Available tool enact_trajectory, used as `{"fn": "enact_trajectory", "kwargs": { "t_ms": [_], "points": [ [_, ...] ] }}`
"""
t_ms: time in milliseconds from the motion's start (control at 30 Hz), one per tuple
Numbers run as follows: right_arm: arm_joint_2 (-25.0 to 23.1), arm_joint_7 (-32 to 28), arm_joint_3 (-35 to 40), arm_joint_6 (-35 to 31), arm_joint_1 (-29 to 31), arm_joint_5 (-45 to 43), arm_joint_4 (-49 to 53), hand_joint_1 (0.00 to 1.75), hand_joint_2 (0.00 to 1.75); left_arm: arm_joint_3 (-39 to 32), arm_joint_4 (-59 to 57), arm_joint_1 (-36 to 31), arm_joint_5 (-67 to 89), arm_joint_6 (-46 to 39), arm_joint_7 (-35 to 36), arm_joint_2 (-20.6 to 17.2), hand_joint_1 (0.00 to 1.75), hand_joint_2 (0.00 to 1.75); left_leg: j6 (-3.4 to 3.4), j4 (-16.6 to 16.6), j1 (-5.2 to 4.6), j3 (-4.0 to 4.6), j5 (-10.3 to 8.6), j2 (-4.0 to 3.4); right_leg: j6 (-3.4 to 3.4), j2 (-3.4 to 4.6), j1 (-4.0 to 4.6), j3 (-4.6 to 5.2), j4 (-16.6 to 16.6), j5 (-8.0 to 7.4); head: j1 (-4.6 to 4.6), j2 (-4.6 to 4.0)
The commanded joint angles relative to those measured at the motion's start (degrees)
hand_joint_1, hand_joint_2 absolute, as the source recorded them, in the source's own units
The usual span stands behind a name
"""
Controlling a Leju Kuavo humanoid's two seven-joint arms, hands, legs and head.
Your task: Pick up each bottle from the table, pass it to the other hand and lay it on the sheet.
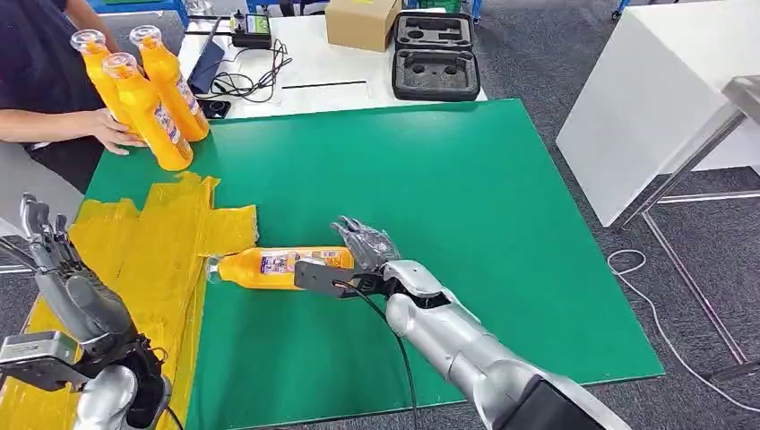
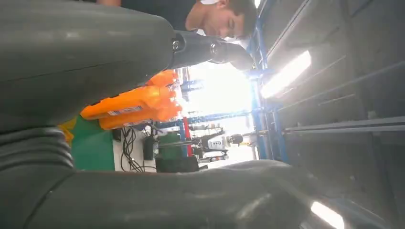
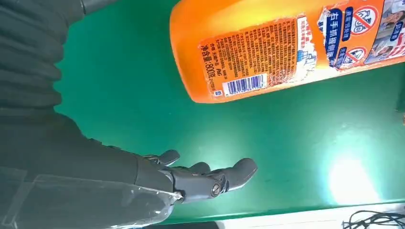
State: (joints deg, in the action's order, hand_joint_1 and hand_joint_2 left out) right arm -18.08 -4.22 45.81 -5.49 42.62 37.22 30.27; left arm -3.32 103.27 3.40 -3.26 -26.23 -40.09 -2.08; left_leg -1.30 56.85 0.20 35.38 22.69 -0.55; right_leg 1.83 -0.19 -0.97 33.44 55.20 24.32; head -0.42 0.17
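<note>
Head view: an orange bottle (image 1: 273, 267) lies on the green table (image 1: 466, 179) at centre frame, its neck touching the yellow sheet (image 1: 152, 242). The right hand (image 1: 363, 246), fingers spread and empty, sits beside its base; it must close around it. The left hand (image 1: 49, 242) seems open, waiting.

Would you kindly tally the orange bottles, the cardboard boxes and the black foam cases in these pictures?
Orange bottles: 4, with one lying on the green mat and three standing beside a person.
Cardboard boxes: 1
Black foam cases: 1
Total: 6

Green table (image 1: 466, 179) with sheet (image 1: 143, 242), bottle (image 1: 269, 266)
</note>
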Motion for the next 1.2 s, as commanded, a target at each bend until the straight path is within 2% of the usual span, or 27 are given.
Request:
{"fn": "enact_trajectory", "kwargs": {
  "t_ms": [33, 267, 700, 767, 1200],
  "points": [
    [0.6, 0.2, 1.7, -0.1, 2.0, -0.2, -3.1, 0.00, 1.75, 0.6, -2.3, -1.4, 0.0, 0.1, 0.1, 1.2, 0.00, 0.00, 0.06, 0.0, 0.04, -0.18, 0.08, 0.16, -0.09, -0.12, 0.04, -0.22, 0.0, 0.10, 0.00, 0.00],
    [0.5, 0.4, 0.9, 0.1, 1.4, 0.1, -2.5, 0.00, 1.75, 1.7, -7.2, -7.0, 0.4, 0.9, 0.1, 1.7, 0.00, 0.00, 0.06, 0.0, 0.05, -0.19, 0.05, 0.31, -0.09, -0.27, 0.05, -0.25, 0.0, 0.12, 0.00, 0.00],
    [-1.2, -0.6, 1.2, 0.9, 1.7, 0.8, -3.6, 0.00, 1.75, 2.1, -6.1, -6.4, 0.5, -0.1, 0.1, 2.2, 0.00, 0.00, 0.05, 0.0, 0.03, -0.14, 0.05, 0.05, -0.07, -0.05, 0.04, -0.16, 0.0, 0.07, 0.02, 0.00],
    [-1.1, -0.3, 1.6, -0.2, -0.3, 1.0, -2.9, 0.00, 1.75, 2.3, -3.3, -2.7, 0.7, 0.5, 0.1, 2.2, 0.00, 0.00, 0.04, 0.0, 0.04, -0.18, 0.07, -0.06, -0.06, 0.06, 0.04, -0.18, -0.1, 0.04, 0.00, 0.00],
    [-0.5, 0.7, 1.1, -0.7, -0.7, 1.0, -1.7, 0.00, 1.75, 2.7, -3.9, -3.3, 0.6, 1.2, 0.1, 2.2, 0.00, 0.00, 0.06, 0.0, 0.04, -0.12, 0.06, 0.04, -0.08, -0.04, 0.04, -0.14, 0.0, 0.07, 0.00, 0.00]
  ]
}}
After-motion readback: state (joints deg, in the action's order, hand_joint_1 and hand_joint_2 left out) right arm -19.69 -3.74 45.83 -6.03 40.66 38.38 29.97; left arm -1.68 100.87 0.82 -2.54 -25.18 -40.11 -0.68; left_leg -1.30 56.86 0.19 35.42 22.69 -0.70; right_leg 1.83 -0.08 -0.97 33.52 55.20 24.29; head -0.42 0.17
